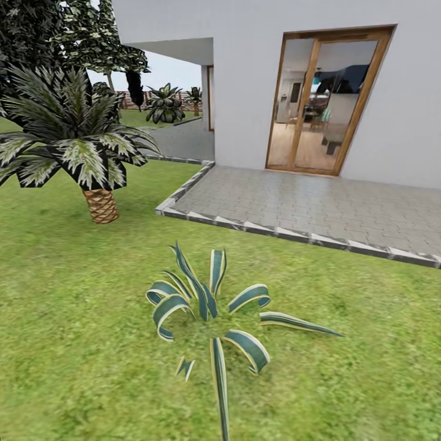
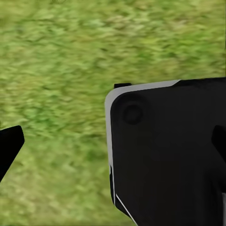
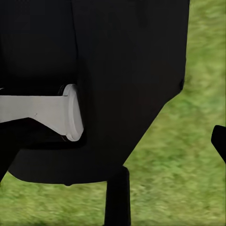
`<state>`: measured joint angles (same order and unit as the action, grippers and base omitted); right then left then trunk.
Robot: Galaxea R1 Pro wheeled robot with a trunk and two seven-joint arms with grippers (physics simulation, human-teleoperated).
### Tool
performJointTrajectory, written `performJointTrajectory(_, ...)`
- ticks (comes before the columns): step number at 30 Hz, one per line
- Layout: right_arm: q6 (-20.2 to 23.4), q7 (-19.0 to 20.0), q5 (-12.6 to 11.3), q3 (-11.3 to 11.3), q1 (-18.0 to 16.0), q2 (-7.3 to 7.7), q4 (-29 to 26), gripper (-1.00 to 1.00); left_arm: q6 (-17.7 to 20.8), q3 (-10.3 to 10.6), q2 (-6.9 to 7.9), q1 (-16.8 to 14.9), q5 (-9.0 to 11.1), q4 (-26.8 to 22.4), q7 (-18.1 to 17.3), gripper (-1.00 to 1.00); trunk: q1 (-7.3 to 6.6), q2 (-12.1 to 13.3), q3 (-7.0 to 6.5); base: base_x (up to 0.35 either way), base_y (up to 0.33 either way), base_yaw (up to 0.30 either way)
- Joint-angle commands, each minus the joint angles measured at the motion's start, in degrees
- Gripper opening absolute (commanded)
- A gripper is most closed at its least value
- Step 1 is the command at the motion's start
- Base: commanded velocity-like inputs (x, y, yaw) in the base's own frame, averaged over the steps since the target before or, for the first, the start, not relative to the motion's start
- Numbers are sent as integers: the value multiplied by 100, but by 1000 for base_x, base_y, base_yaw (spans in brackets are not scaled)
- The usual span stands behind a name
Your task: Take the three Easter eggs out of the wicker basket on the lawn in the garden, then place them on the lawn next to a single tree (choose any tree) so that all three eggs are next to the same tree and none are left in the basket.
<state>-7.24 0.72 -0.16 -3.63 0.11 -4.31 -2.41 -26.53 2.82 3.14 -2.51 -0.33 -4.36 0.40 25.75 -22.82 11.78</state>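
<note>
The Easter eggs and the wicker basket lie somewhere outside these pictures, so the robot appears to be travelling over the lawn (image 1: 73, 306) in search of them. Nearest in the head view a striped, curling-leaved plant (image 1: 211, 312) grows from the grass; beyond it the grey paving (image 1: 318, 202) meets the lawn at a stone kerb, with a short palm (image 1: 92, 153) just off that kerb's corner, and farthest stands the white house (image 1: 257, 79) with its glass door (image 1: 324, 101). The wrist views add what the head view lacks: dark robot body panels (image 2: 169, 150) close over grass, suggesting arms tucked in for driving. Fingertip slivers (image 2: 9, 146) show at the frame edges; whether either gripper is wide or narrow cannot be told.
</note>
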Motion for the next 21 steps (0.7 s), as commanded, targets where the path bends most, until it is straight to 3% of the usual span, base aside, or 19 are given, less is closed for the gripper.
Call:
performJointTrajectory(1,-14,7,-2,-33,2,-3,-6,100,-19,25,2,-4,-2,4,4,100,3,-10,9,-1,112,-6)
performJointTrajectory(21,-14,7,-2,-7,2,-2,-5,100,-19,25,2,-4,-2,5,4,100,3,-10,9,-7,56,-1)
